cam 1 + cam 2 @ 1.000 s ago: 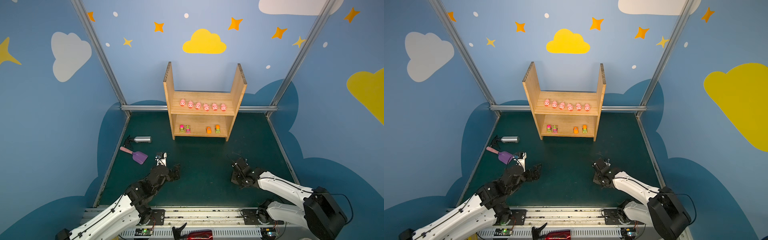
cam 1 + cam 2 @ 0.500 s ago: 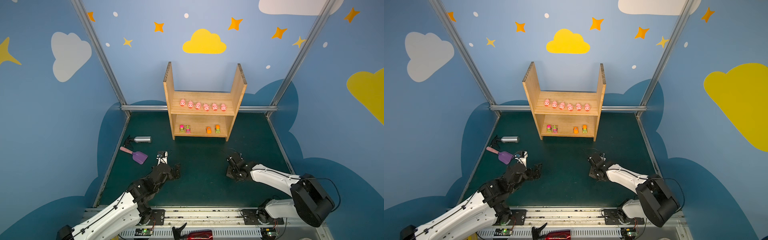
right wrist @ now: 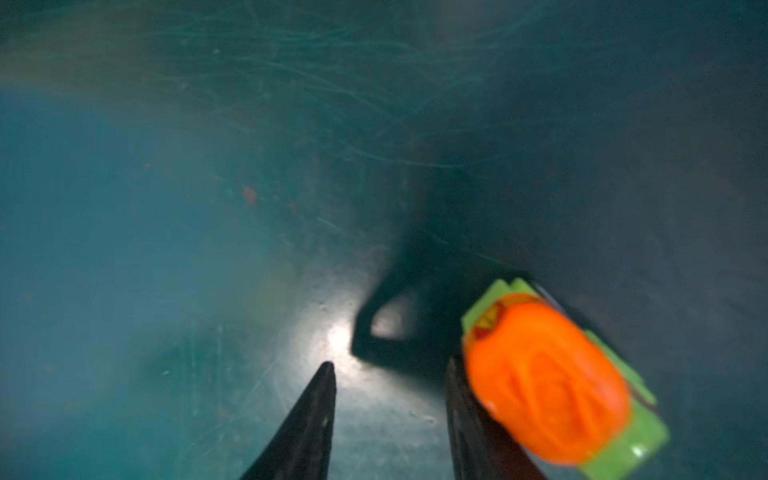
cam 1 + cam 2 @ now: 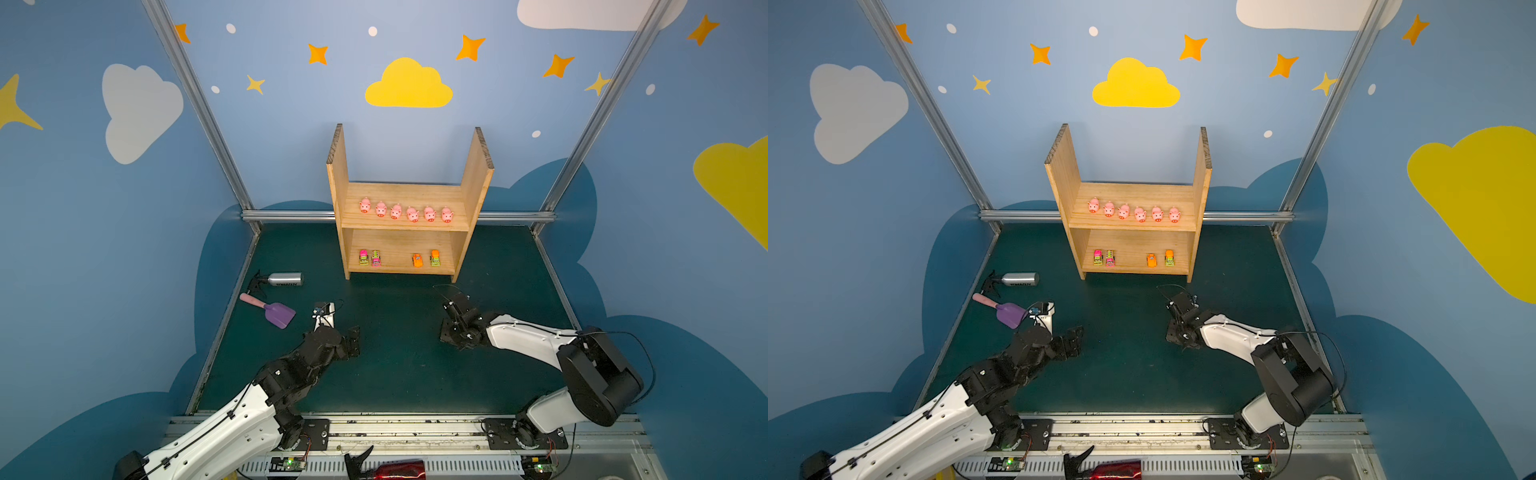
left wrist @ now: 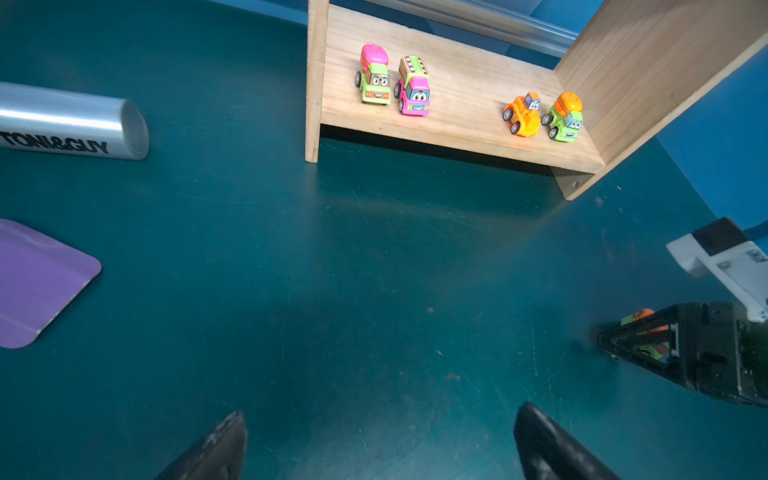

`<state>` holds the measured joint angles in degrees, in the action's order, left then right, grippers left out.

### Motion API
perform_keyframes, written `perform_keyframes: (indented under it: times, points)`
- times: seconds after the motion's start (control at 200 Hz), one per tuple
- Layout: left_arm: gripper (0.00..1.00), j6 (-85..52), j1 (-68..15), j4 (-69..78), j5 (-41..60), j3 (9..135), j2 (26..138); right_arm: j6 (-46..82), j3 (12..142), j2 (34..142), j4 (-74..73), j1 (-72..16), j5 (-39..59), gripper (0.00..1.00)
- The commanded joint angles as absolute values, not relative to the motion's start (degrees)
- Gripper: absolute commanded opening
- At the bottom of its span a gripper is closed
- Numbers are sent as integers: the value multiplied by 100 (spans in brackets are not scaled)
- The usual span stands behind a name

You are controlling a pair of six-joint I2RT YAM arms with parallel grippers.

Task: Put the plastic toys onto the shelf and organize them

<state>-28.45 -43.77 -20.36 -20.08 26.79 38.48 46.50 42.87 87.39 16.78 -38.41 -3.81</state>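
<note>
Right wrist view is showing the orange-green truck [image 3: 548,390] sitting just outside the right claw [image 3: 390,374], its fingers parted and empty. Both top views are hiding it under that claw. The left claw [image 5: 380,428] is hanging wide apart.

Left arm [image 4: 224,432] and right arm [image 4: 528,338] wear white shells between black joint housings; thin black cables clipped along them; black base plates [image 4: 498,434] bolted on a silver rail [image 4: 415,424]; left gripper [image 5: 382,409] and right gripper [image 3: 390,365] have tapering black fingers [image 5: 220,444]

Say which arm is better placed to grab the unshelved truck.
Right: the right claw sits beside the orange-and-green truck, jaws apart. The left claw is open but farther off.
</note>
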Motion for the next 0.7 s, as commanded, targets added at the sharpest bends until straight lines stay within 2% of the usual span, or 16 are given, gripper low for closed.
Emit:
perform_keyframes:
  times: [0.0, 0.16, 0.25, 0.335, 0.481, 0.696]
  points:
    - [100, -2758, -4351, -2071, -2095, 2839, 3858, 4196, 4490, 8784, 1728, -3875, 61, 48]
    - [100, -2756, -4344, -2068, -2062, 2865, 3867, 3606, 4518, 8118, 2162, -3876, 9, 56]
    - [100, -2769, -4343, -2050, -2042, 2865, 3883, 3263, 4453, 7542, 2453, -3867, -189, 70]
    - [100, -2776, -4340, -2024, -2013, 2874, 3909, 3069, 4329, 7007, 2719, -3772, -417, 76]
    - [100, -2794, -4342, -1935, -1926, 2896, 3989, 2761, 4002, 6401, 2820, -3290, -295, 81]
    - [100, -2838, -4342, -1834, -1914, 2861, 4119, 2531, 3438, 6447, 2258, -2564, 604, 87]
